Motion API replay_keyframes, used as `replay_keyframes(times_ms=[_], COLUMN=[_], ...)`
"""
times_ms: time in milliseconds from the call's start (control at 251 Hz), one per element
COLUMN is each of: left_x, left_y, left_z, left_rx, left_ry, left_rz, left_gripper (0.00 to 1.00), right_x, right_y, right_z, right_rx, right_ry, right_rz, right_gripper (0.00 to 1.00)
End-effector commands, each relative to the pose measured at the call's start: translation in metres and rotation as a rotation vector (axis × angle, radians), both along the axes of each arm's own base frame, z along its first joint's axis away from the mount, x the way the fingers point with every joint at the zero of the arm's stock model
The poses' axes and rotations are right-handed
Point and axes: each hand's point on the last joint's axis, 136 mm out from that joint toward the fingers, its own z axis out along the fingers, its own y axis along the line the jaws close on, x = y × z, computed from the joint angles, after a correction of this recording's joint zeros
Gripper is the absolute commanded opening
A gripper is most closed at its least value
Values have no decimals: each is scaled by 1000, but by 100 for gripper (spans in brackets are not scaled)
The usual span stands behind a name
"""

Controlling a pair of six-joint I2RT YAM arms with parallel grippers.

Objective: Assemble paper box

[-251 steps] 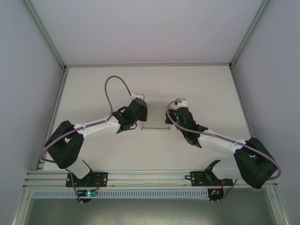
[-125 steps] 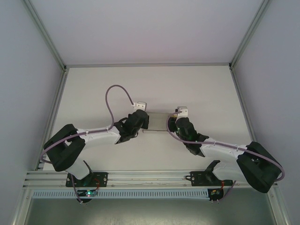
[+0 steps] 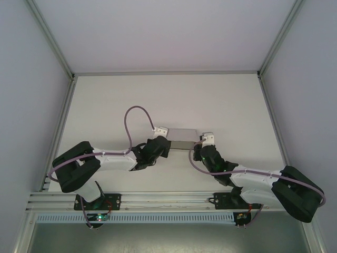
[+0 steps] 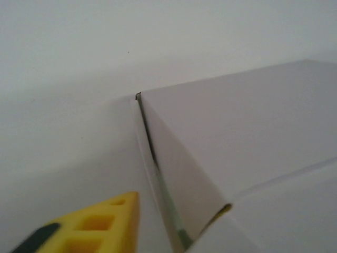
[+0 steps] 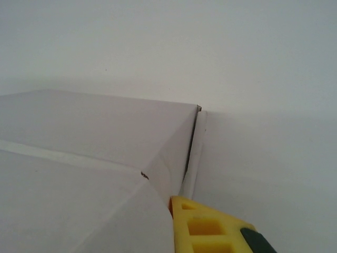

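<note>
The paper box is a small white closed block in the middle of the table, held between my two wrists. My left gripper is at its left end. In the left wrist view one yellow finger stands clear of the box and its loose end flap, with table showing between them. My right gripper is at the right end. Its yellow finger lies flat against the end wall of the box; the other finger is hidden behind the card.
The white table is walled in by grey panels on the left, right and back. An aluminium rail with both arm bases runs along the near edge. A purple cable loops above the left wrist.
Both wrists have drawn in toward the near edge, bringing the box with them. The left finger has come away from the box's end.
</note>
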Motion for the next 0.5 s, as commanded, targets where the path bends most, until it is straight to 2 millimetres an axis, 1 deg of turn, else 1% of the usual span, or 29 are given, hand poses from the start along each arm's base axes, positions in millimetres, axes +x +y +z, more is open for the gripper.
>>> replay_keyframes(times_ms=[0, 52, 108, 148, 160, 164, 168, 176, 323, 495], left_x=[-8, -11, -15, -18, -19, -20, -20, -21, -26, -50], left_y=[-2, -2, -4, -4, -4, -4, -4, -4, 5, -4], left_z=[9, 11, 13, 12, 12, 12, 12, 12, 9, 10], left_rx=[-12, -6, -3, 5, 8, 9, 12, 17, 99, 89], left_ry=[-5, 3, 11, 23, 26, 25, 25, 24, 21, 77], left_rz=[-18, -31, -44, -61, -68, -69, -69, -73, -71, -194], left_gripper=[48, 59, 77, 88, 93, 93, 97, 99, 100, 100], right_x=[-11, -11, -11, -12, -12, -12, -12, -12, -15, -16], right_y=[-13, -13, -14, -14, -14, -14, -14, -15, -18, -12], right_z=[-17, -15, -15, -16, -15, -16, -16, -17, -23, -23], right_rx=[-53, -50, -52, -60, -60, -62, -63, -65, -91, -80], right_ry=[44, 42, 48, 56, 56, 58, 58, 61, 88, 103], right_rz=[-21, -20, -28, -29, -29, -29, -30, -32, -50, -36], right_gripper=[10, 10, 10, 10, 10, 10, 10, 10, 10, 11])
